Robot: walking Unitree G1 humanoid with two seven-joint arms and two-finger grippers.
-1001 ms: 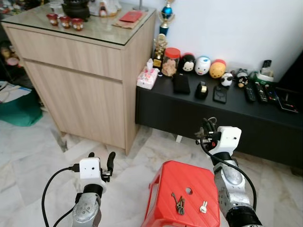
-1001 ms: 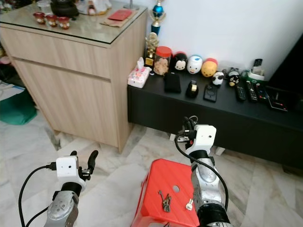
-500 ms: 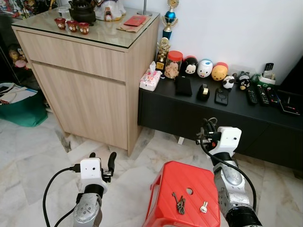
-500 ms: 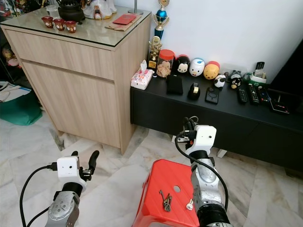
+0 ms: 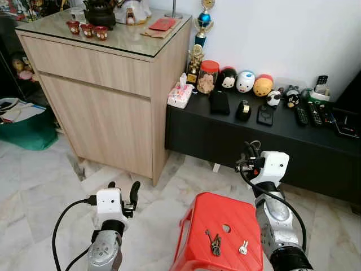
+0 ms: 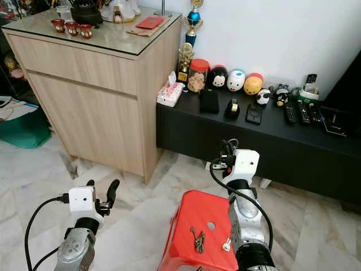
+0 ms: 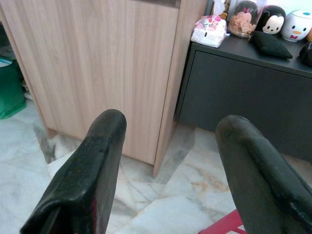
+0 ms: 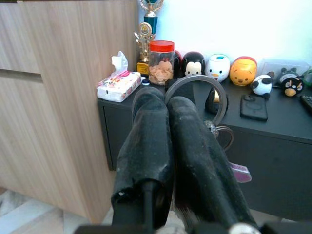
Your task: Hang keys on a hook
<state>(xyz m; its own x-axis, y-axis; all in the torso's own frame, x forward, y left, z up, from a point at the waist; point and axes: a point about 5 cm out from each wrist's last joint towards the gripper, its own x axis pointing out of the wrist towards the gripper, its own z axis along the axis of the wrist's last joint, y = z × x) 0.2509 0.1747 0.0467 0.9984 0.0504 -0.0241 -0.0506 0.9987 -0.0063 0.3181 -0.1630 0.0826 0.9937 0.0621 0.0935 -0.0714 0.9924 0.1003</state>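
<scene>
Right gripper [image 8: 168, 105] clamps key ring [image 8: 197, 95]; more keys on red stool [image 5: 210, 214].

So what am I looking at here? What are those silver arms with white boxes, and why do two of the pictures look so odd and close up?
It is a walking robot, seen through its own cameras. The two wide pictures come from the eyes in its head, looking down at its silver arms. The close-up pictures come from small cameras on each wrist, looking along that gripper's black fingers.

The left gripper is open and holds nothing. The right gripper is shut on a key ring, a metal loop with keys hanging from it.

Below stands a red stool with a bunch of keys and a small key lying on it. Behind are a wooden cabinet and a black low cabinet lined with toys and remotes.
</scene>
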